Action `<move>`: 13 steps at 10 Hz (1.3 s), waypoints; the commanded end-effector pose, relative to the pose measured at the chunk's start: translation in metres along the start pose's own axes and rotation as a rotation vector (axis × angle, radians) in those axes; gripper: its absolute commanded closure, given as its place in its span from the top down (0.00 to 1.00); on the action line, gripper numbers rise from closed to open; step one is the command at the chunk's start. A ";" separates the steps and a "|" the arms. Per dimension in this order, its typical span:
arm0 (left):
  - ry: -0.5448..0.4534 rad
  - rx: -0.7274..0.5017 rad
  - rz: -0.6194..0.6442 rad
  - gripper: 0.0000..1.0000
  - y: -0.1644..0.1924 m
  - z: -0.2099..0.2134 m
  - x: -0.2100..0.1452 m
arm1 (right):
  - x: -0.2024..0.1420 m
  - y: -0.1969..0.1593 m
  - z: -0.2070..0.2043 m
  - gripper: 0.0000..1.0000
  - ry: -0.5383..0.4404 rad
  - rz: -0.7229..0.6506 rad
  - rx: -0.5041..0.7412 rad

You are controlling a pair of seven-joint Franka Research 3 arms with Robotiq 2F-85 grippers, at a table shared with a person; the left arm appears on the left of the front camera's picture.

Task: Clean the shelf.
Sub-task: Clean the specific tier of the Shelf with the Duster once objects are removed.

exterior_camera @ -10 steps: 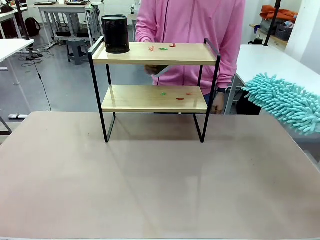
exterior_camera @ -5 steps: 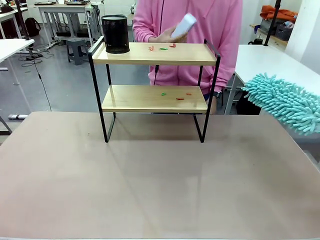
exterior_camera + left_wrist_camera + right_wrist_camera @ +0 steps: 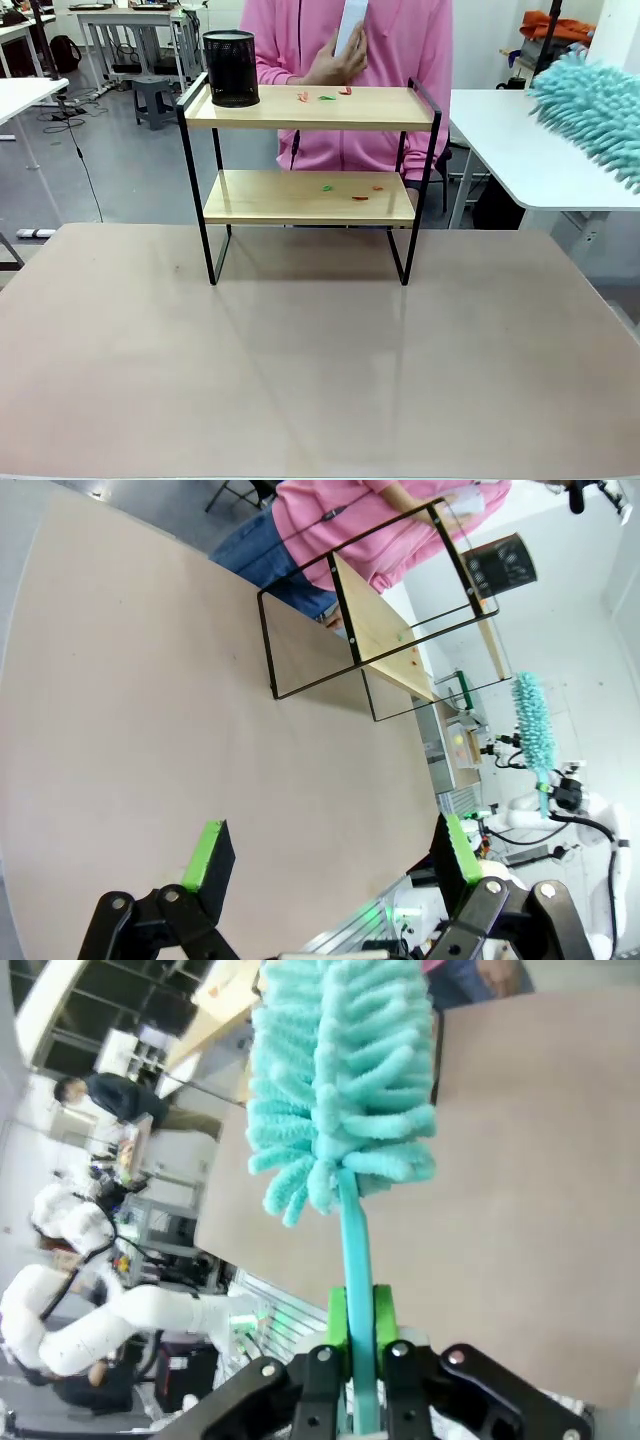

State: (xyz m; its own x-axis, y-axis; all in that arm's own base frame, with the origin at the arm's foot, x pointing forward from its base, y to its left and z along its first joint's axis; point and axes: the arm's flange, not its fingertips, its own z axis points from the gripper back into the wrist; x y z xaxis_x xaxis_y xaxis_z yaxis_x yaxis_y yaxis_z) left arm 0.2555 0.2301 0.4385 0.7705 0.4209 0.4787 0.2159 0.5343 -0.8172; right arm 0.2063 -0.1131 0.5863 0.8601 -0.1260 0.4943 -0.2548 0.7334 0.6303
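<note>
Right pincer grips a teal duster, left pincer wide and empty; sweeping the shelf could topple the black cup.

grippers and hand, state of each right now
Left gripper: open, empty.
Right gripper: shut on the duster handle.
Person's hand: holding a white object.

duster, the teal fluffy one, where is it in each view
Front view: duster at the upper right edge.
Left wrist view: duster far right, mid-height, right of the shelf.
Right wrist view: duster top centre, handle shut in the right gripper.
Shared landmark: the beige table.
</note>
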 end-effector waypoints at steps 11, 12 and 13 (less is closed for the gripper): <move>-0.013 -0.018 -0.022 1.00 -0.001 0.000 0.001 | -0.070 0.123 -0.103 0.12 0.320 0.443 -0.235; -0.013 -0.018 -0.022 1.00 -0.001 0.000 0.001 | -0.058 0.125 -0.120 0.12 0.334 0.410 -0.284; -0.013 -0.018 -0.022 1.00 -0.001 0.000 0.001 | -0.046 0.128 -0.137 0.12 0.338 0.408 -0.281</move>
State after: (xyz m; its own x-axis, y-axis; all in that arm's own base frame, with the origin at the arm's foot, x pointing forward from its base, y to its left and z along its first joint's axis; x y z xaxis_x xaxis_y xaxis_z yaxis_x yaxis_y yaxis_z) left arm 0.2556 0.2304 0.4385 0.7711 0.4201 0.4785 0.2161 0.5343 -0.8172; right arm 0.1726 0.0616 0.5850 0.7971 0.4216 0.4324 -0.5417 0.8156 0.2034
